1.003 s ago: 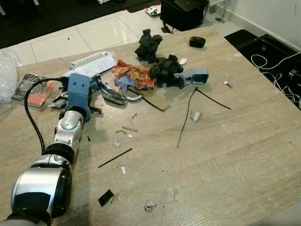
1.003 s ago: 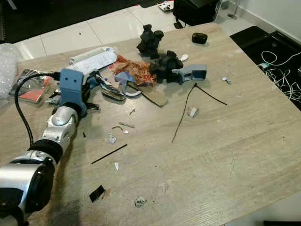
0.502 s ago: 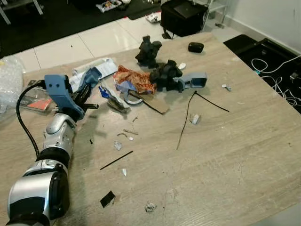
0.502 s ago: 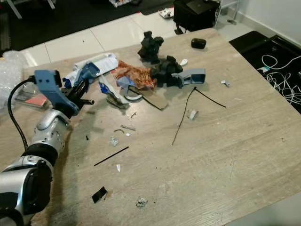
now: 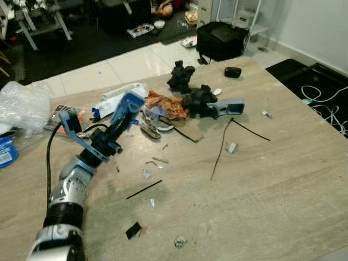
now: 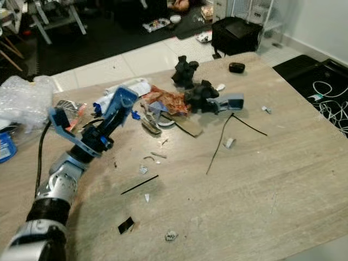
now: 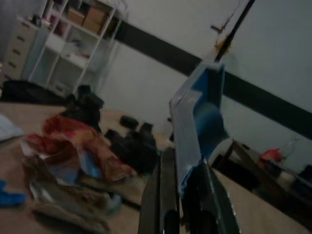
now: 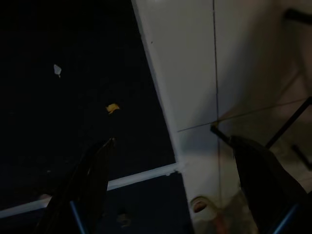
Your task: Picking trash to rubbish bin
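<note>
My left gripper [image 5: 118, 125] is raised above the table's left side, shut on a blue plastic piece [image 5: 129, 105]. The left wrist view shows that piece [image 7: 199, 117] clamped between the two black fingers [image 7: 161, 195]. The trash pile lies just beyond: an orange wrapper [image 5: 166, 103], a strip of brown card [image 5: 190, 132], black lumps [image 5: 199, 100] and a grey-blue part [image 5: 229, 106]. Small scraps [image 5: 145, 174], a black strip [image 5: 144, 189] and a long black tie [image 5: 219, 150] are scattered on the wood. My right gripper [image 8: 180, 190] hangs open over the dark floor.
Bubble wrap [image 5: 24, 106] and a blue tub [image 5: 5, 151] sit at the table's left edge [image 5: 16, 179]. A rolled white packet [image 5: 117, 97] lies behind the pile. A black bag [image 5: 222, 40] stands on the tiled floor beyond, and white cables [image 5: 326, 106] lie right of the table.
My left gripper has lifted out of the pile with the blue piece and swung up. The camera has tilted upward, showing more floor behind the table.
</note>
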Controlling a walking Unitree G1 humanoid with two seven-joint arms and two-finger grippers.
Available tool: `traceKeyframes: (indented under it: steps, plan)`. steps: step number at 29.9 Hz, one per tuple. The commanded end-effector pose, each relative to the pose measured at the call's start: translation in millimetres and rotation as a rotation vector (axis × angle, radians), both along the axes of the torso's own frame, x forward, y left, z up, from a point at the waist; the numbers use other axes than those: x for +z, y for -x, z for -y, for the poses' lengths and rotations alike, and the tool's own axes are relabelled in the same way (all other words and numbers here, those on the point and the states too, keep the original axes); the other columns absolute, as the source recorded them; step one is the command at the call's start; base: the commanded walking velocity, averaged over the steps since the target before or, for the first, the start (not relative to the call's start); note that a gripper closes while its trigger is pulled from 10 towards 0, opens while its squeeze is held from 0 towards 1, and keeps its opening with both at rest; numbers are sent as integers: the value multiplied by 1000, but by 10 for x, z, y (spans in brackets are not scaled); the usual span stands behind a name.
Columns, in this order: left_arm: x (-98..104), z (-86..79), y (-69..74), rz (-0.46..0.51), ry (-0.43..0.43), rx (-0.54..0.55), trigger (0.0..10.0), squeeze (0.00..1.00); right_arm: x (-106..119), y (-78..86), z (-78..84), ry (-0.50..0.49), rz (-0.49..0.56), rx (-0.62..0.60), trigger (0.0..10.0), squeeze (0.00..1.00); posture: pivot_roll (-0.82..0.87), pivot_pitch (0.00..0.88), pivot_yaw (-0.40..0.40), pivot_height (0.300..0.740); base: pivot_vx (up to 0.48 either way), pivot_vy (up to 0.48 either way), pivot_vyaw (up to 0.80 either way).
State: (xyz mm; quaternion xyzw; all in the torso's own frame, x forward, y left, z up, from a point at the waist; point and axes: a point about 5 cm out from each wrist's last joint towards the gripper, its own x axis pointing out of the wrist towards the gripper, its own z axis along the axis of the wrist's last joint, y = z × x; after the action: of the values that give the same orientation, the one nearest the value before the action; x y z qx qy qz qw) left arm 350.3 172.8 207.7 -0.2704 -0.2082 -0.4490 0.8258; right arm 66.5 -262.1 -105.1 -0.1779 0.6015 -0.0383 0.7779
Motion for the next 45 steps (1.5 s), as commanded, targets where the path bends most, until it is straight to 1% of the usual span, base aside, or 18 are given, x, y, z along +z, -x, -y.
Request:
traceKeyframes:
  steps: [1, 3, 4, 6, 7, 10, 11, 13, 14, 16, 20, 22, 23, 26, 27, 31, 37, 45]
  plan:
    - [-53, 65, 80, -27, 34, -31, 10000, 0, -37, 113, -49, -17, -50, -8, 10000, 0, -281, 188, 118, 740, 0, 0, 0]
    - [-192, 233, 193, -90, 68, -85, 10000, 0, -37, 57, -70, -20, -56, 9, 10000, 0, -250, 159, 113, 740, 0, 0, 0]
    - [-192, 233, 193, -90, 68, -85, 10000, 0, -37, 57, -70, -20, -56, 9, 10000, 0, -250, 159, 113, 740, 0, 0, 0]
    - [-298, 384, 271, -155, 107, -110, 10000, 0, -35, 8, -85, -22, -57, 25, 10000, 0, -225, 146, 109, 740, 0, 0, 0]
    - [-298, 384, 271, -155, 107, -110, 10000, 0, -35, 8, -85, -22, -57, 25, 10000, 0, -225, 146, 109, 740, 0, 0, 0]
    - [-455, 620, 350, -250, 127, -139, 10000, 0, -31, -84, -125, -26, -48, 49, 10000, 0, -212, 121, 111, 740, 0, 0, 0]
    - [-455, 620, 350, -250, 127, -139, 10000, 0, -31, -84, -125, -26, -48, 49, 10000, 0, -212, 121, 111, 740, 0, 0, 0]
    - [-490, 749, 387, -275, 138, -167, 10000, 0, -26, -144, -148, -29, -36, 54, 10000, 0, -205, 106, 116, 740, 0, 0, 0]
    - [-490, 749, 387, -275, 138, -167, 10000, 0, -26, -144, -148, -29, -36, 54, 10000, 0, -205, 106, 116, 740, 0, 0, 0]
    - [-472, 906, 445, -296, 151, -207, 10000, 0, -10, -273, -189, -33, -9, 60, 10000, 0, -203, 89, 124, 740, 0, 0, 0]
    - [-452, 917, 458, -303, 148, -210, 10000, 0, -5, -317, -210, -35, -2, 63, 10000, 0, -205, 92, 127, 740, 0, 0, 0]
    - [-445, 888, 441, -310, 134, -192, 10000, 0, -11, -315, -232, -43, -4, 61, 10000, 0, -208, 96, 127, 740, 0, 0, 0]
    - [-441, 851, 425, -311, 120, -182, 10000, 0, -12, -310, -229, -43, -5, 57, 10000, 0, -213, 96, 126, 740, 0, 0, 0]
    - [-438, 828, 425, -308, 94, -180, 10000, 0, -8, -305, -208, -35, -7, 56, 10000, 0, -216, 97, 120, 740, 0, 0, 0]
    - [-435, 810, 419, -307, 73, -161, 10000, 0, -3, -298, -184, -28, -9, 57, 10000, 0, -213, 99, 113, 740, -311, 0, 0]
    - [-419, 793, 422, -301, 76, -146, 10000, 0, 5, -282, -137, -15, -18, 66, 10000, 0, -208, 96, 102, 740, -325, 0, 0]
    - [-415, 841, 462, -293, 74, -150, 10000, 0, 14, -286, -109, -6, -23, 76, 10000, 0, -199, 92, 94, 740, -324, 0, 0]
    - [-405, 903, 483, -287, 72, -165, 10000, 0, 19, -325, -124, -7, -17, 86, 10000, 0, -197, 89, 89, 740, -322, 0, 0]
